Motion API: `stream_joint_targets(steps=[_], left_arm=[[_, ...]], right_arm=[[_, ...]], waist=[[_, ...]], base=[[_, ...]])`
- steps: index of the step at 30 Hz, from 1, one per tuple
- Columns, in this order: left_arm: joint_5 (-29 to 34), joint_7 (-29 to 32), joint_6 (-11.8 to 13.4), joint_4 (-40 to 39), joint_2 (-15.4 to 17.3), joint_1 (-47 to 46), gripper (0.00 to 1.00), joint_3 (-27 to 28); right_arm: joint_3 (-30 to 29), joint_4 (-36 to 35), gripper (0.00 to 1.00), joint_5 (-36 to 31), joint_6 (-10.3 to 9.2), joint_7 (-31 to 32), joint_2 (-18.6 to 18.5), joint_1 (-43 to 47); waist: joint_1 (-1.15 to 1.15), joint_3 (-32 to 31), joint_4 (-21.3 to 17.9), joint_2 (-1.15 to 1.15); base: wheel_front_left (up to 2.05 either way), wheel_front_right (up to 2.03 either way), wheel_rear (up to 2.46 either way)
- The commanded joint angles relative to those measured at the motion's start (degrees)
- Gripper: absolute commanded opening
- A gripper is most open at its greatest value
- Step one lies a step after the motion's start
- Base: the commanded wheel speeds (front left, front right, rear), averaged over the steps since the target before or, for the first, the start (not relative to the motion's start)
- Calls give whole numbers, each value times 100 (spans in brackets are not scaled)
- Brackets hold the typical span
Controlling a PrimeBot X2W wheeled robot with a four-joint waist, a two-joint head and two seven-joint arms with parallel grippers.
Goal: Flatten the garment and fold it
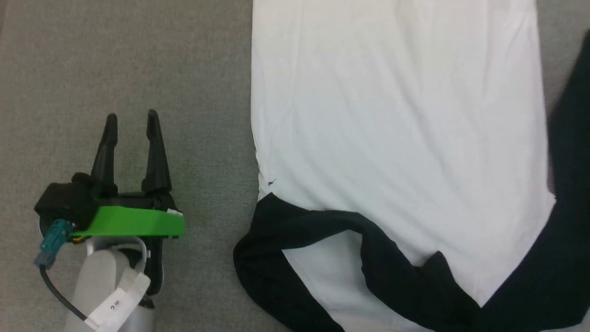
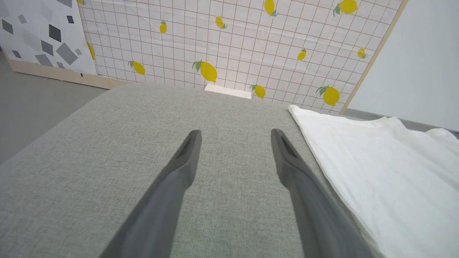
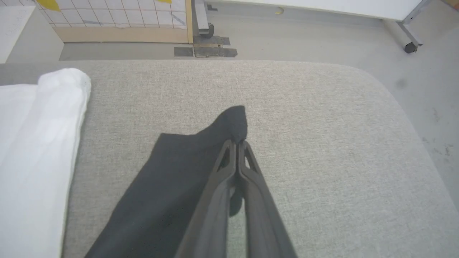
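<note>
Presently, the garment [image 1: 396,115] lay spread on a grey upholstered surface [image 1: 138,55], with its white body panel flat, lightly creased and running off the top of the head view. One black sleeve [image 1: 295,226] was doubled back across the near end of the white panel, forming a loop that enclosed a patch of white cloth. The other black sleeve [image 1: 567,184] ran along the right edge of the white panel and out of frame. The left gripper [image 1: 131,115] was positioned to the left of the garment, well apart from its left edge, over bare grey fabric. Its two dark fingers stood spread with nothing between them, and a green bracket [image 1: 133,221] sat across the wrist behind them. In the left wrist view, the left gripper [image 2: 235,132] showed the same wide gap, with the white edge of the garment [image 2: 387,168] lying just beside its right-hand finger. A lemon-print panel [image 2: 233,43] stood beyond the far end of the garment. In the right wrist view, the right gripper [image 3: 236,142] had its fingers pressed together on the end of a black sleeve [image 3: 172,168], the outer corner of which stood up in a small peak at the fingertips. That sleeve extended away from the white part of the garment [image 3: 32,143], with a strip of bare grey surface between the two. A pale floor [image 3: 322,32] showed beyond the rounded edge of the surface, on the side away from the garment.
</note>
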Motion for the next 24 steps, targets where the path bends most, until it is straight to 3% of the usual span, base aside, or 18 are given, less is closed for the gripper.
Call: stream_joint_targets(steps=[1, 5, 15, 19, 24], left_arm=[[91, -26, -28, 57, -39, 144, 100, 10], [98, -26, -51, 152, -77, 354, 100, 33], [72, -25, -82, 305, -99, 824, 100, 19], [42, -25, -86, 327, -115, 918, 100, -30], [10, -25, -89, 335, -122, 979, 100, -69]], right_arm=[[-76, -240, 0, -9, -10, -13, 9, 265], [-278, -1214, 0, 95, -10, 153, 147, 1074], [-540, -3907, 0, 462, -10, 578, 915, 2888], [-319, -4761, 0, 510, -10, 680, 1225, 3424], [481, -5445, 0, 499, -10, 779, 1561, 3977]], waist=[[0, -588, -251, 0], [0, -1053, -372, 0], [0, -1827, -502, 0], [0, -1962, -478, 0], [0, -2023, -432, 0]], base=[[0, 0, 0], [0, 0, 0], [0, 0, 0], [0, 0, 0], [0, 0, 0]])
